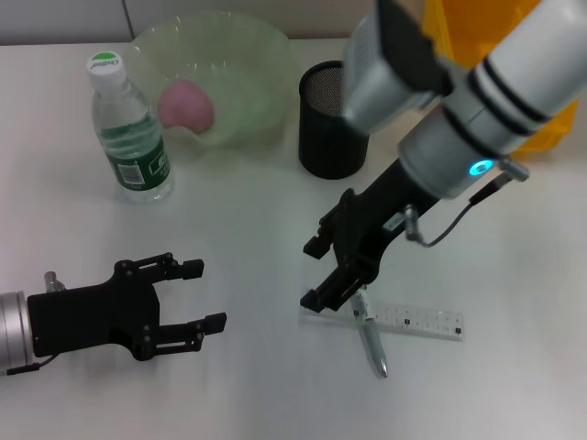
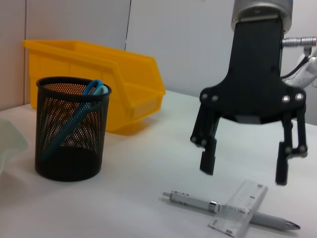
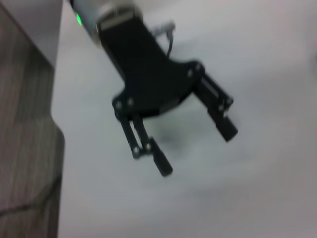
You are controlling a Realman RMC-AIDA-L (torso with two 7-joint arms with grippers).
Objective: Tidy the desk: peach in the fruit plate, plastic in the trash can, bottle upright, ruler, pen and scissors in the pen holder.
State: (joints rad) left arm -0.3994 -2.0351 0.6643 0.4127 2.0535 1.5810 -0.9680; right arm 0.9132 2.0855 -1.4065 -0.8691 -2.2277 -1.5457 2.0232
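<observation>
- The right gripper (image 1: 321,272) hangs just above the counter (image 1: 248,247) with its jaws spread wide and nothing between them, directly over one end of the ruler (image 1: 413,321) and the pen (image 1: 371,341).
- The clear ruler lies flat, and the left wrist view shows it resting across the pen so the two form a cross; the pen's tip points toward the robot.
- The left gripper (image 1: 179,307) is low at the near left, its jaws also wide and holding nothing, well apart from every object.
- Bare counter stretches between the two grippers and on toward the near edge.
- The black mesh pen holder (image 1: 330,119) stands upright behind the right arm, with blue-handled scissors (image 2: 89,96) leaning inside it.
- Just beside the holder is the pale green fruit plate (image 1: 248,55), with the pink peach (image 1: 186,104) in it.
- The bottle (image 1: 128,133) stands upright, near the plate's left rim.
- A yellow bin (image 1: 477,37) sits at the far right, largely hidden by the arm.
</observation>
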